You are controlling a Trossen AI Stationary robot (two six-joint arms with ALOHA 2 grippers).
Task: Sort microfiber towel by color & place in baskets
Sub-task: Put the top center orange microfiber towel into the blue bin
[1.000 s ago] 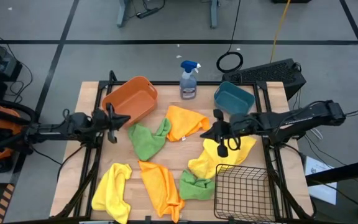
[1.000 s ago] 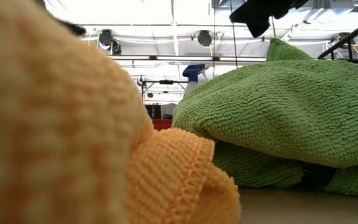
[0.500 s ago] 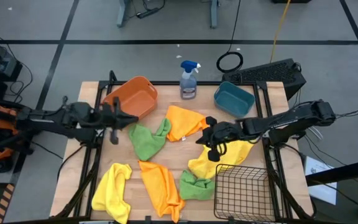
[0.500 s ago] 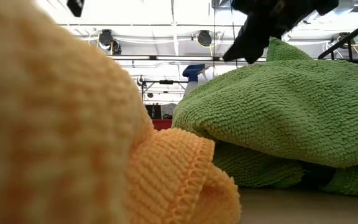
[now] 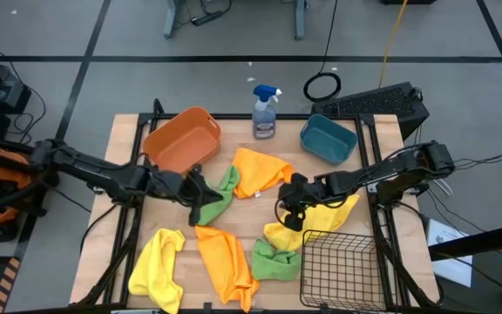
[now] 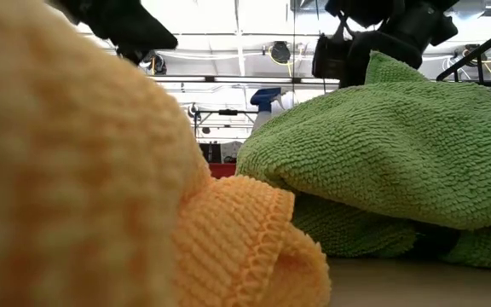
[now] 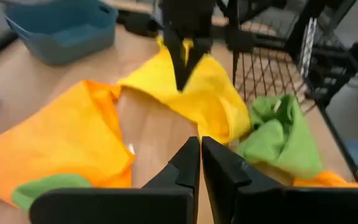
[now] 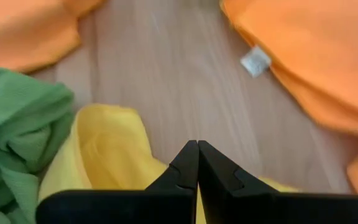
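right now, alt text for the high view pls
Two dark arms reach in over a wooden table strewn with yellow, orange and green towels. The left gripper is over a green towel, the right gripper over a yellow towel. An orange tub, spray bottle, teal bin and wire basket ring them.

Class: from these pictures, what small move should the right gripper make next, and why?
Probably open its fingers, then lower. The right gripper hangs shut over the yellow towel beside the wire basket, holding nothing; shut fingers cannot pinch cloth.
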